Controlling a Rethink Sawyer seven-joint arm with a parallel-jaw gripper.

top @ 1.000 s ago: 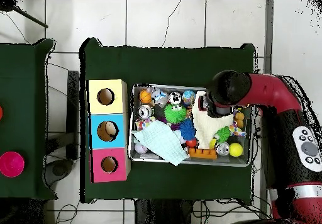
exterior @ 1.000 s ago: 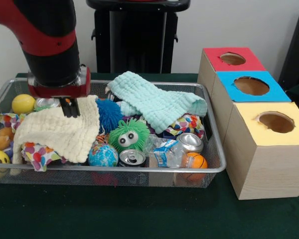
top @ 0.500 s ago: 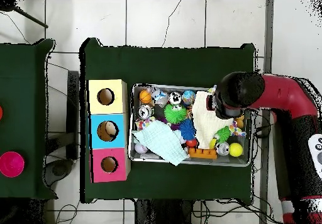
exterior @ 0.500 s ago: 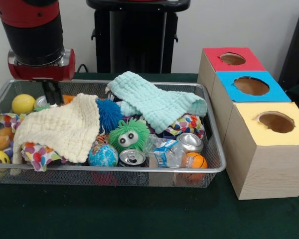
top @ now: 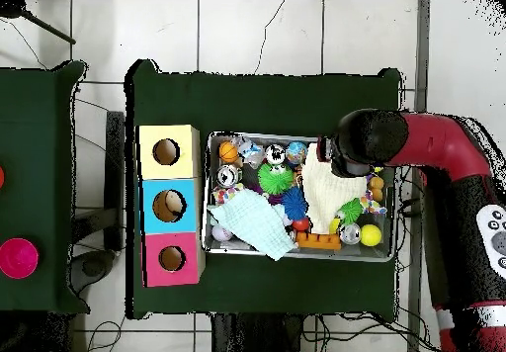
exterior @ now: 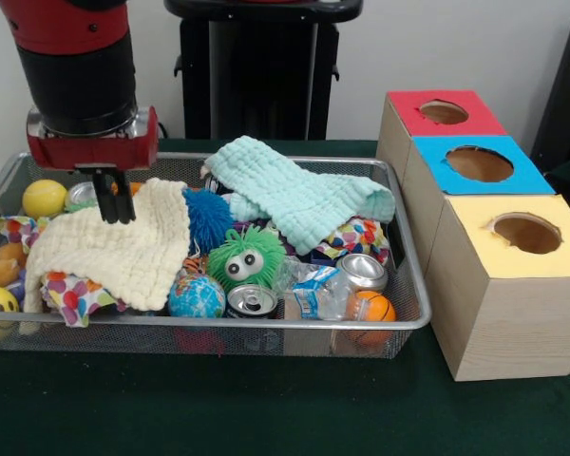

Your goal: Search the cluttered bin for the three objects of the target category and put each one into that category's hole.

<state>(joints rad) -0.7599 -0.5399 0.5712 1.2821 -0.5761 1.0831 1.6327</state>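
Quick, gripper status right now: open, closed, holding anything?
Gripper: fingers look close together at the top edge of the pale yellow cloth, but whether they pinch it cannot be told.

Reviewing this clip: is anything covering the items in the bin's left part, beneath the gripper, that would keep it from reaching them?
Yes. A cream cloth is draped over the objects in that part of the wire bin, directly under the gripper. A patterned cloth peeks out beneath it. The yellow balls at the far left stay uncovered.
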